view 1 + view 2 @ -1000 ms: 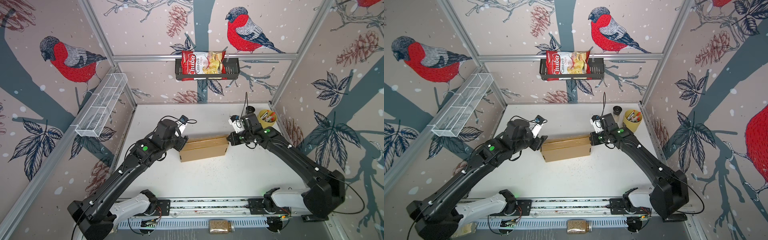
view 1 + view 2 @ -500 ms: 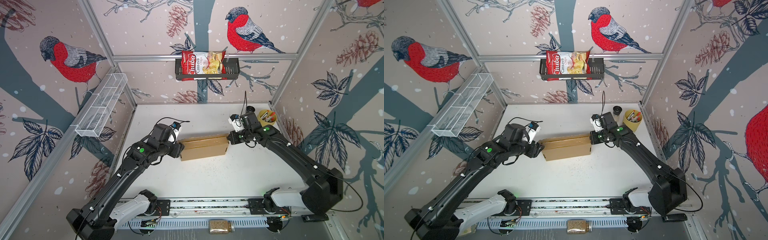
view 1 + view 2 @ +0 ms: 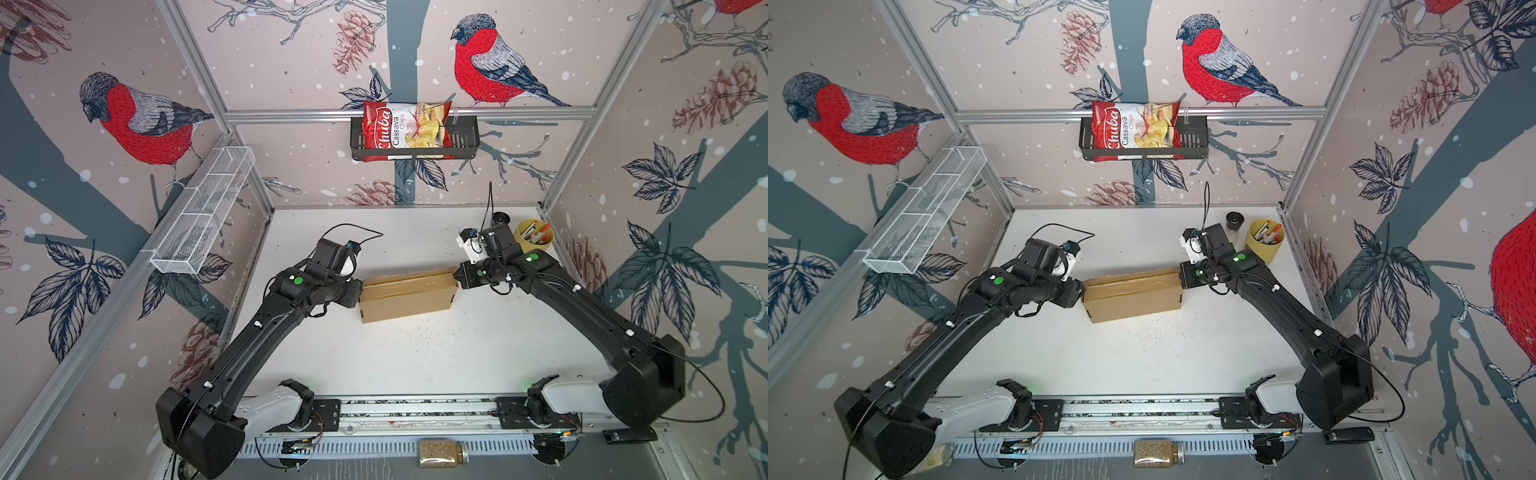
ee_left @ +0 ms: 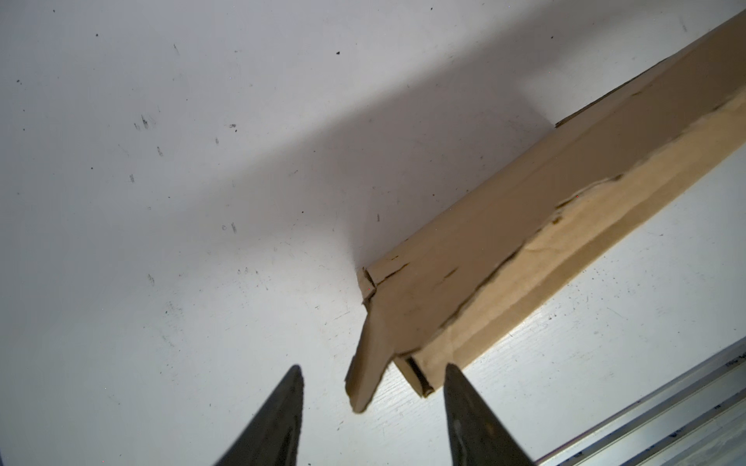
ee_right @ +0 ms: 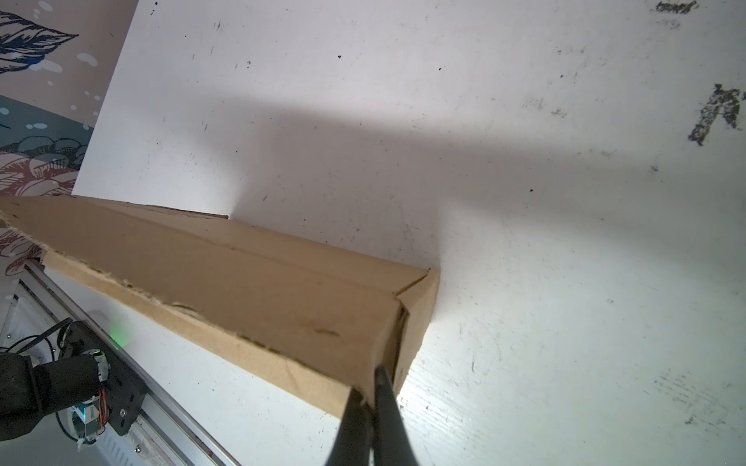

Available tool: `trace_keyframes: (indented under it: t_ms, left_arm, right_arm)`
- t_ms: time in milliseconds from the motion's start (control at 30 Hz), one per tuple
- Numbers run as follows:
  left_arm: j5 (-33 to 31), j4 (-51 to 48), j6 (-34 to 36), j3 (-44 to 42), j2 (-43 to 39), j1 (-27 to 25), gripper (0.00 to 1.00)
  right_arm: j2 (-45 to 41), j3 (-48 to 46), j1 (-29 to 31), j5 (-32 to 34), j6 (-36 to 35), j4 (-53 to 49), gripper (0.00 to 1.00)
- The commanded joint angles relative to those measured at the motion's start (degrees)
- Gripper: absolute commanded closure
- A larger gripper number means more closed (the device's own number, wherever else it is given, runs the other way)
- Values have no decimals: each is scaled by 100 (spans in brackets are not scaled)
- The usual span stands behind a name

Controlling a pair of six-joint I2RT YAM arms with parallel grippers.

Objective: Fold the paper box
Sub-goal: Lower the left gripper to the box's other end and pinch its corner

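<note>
Bench note, near edge first. The table was bare from the rail up to the paper box, which lay mid-table. It was an open shape with its long axis running across both top views and its right end slightly farther back.

Left end: the left gripper sat just beside the box's short end, pointing along the long axis. In the left wrist view its jaws were released, the left gripper parted around a loose end flap that stuck out from the box toward the camera. The flap was between the fingers and neither clearly touched it.

Right end: the right gripper met the opposite short end. In the right wrist view it was clenched, tips at the end corner of the box. Whether it pinched a cardboard edge could not be told.

Judgement: the next move turns on that flap. It lay straight ahead of the left jaws, so the left arm was the nearer one to tuck it, with the right bracing the far end.

Farther back: pen cup, untouched.
</note>
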Motion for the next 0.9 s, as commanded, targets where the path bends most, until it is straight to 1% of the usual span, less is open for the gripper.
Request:
trace_keyframes:
  t_ms: [0, 67, 167, 433, 633, 733, 867]
  left_arm:
    - [-10, 25, 164, 98, 82, 41, 52]
    - [6, 29, 172, 136, 151, 45, 55]
    - [-33, 45, 184, 139, 244, 53, 57]
    - [-5, 65, 167, 131, 304, 64, 69]
    - [158, 116, -45, 180, 363, 62, 76]
    - [337, 135, -155, 200, 331, 62, 78]
    - [402, 111, -226, 183, 285, 63, 80]
  right_arm:
    - [-10, -12, 21, -29, 7, 9, 99]
    - [-17, -19, 20, -36, 5, 0, 99]
    - [-36, -34, 21, -30, 2, 9, 99]
    - [-41, -61, 14, -47, 13, 53, 99]
    - [-64, -85, 14, -74, 40, 61, 99]
    - [-76, -111, 22, -100, 73, 77, 99]
    - [-81, -129, 52, -108, 97, 97, 99]
